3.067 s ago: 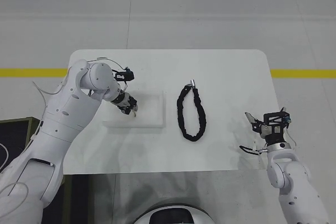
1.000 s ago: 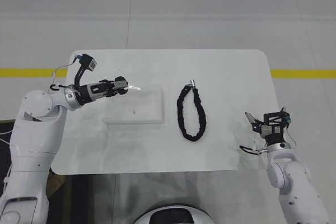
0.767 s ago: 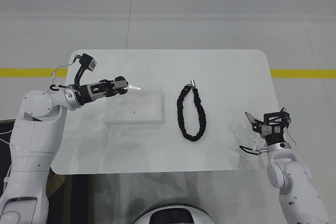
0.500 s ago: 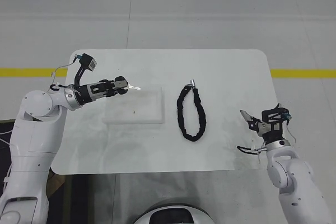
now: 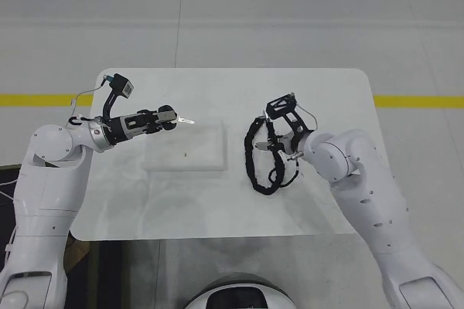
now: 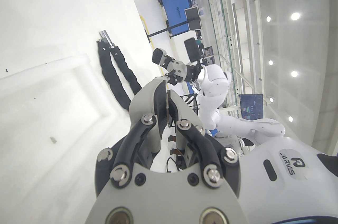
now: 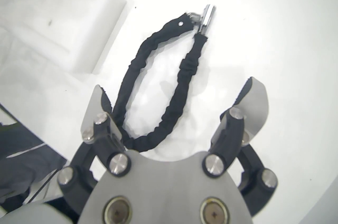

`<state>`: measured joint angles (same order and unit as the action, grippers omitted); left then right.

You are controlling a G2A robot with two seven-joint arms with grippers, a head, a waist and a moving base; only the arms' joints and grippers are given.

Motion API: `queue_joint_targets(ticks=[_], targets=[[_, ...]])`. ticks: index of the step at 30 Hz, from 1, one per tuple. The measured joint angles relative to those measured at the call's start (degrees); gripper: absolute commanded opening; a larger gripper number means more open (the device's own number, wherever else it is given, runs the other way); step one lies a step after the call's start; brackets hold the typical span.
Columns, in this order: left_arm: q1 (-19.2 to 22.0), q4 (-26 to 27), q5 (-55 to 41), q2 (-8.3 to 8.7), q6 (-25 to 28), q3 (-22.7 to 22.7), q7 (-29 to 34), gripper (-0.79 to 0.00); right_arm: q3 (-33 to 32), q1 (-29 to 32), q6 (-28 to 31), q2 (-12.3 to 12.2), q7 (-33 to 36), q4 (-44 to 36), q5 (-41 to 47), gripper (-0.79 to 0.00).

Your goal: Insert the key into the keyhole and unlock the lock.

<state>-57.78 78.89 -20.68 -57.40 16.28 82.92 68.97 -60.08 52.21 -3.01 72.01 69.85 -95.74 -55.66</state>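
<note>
Grey floor (image 5: 62,39), yellow stripe (image 5: 31,100) running behind white round-cornered desk (image 5: 332,93). Big hall, round ceiling lights (image 6: 295,16), blue screen (image 6: 175,12) on stand, monitor (image 6: 251,106) showing charts.

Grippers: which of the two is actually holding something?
The left gripper: its fingers are shut on a small metal key. The right gripper hangs with fingers spread wide above the black chain lock, gripping nothing.
</note>
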Motion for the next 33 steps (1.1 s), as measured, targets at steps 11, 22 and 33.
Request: queue_joint_targets(ticks=[11, 22, 33], targets=[[0.0, 0.0, 0.0, 0.0, 0.0, 0.0, 0.0, -0.785, 9.5, -15.2, -4.7, 5.8, 2.9, 19.0, -3.8, 0.0], [0.0, 0.0, 0.0, 0.0, 0.0, 0.0, 0.0, -0.785, 9.4, -15.1, -4.7, 5.8, 2.7, 18.9, -3.7, 0.0], [0.0, 0.0, 0.0, 0.0, 0.0, 0.0, 0.0, -0.785, 9.4, -15.1, -4.7, 5.8, 2.7, 18.9, -3.7, 0.0]])
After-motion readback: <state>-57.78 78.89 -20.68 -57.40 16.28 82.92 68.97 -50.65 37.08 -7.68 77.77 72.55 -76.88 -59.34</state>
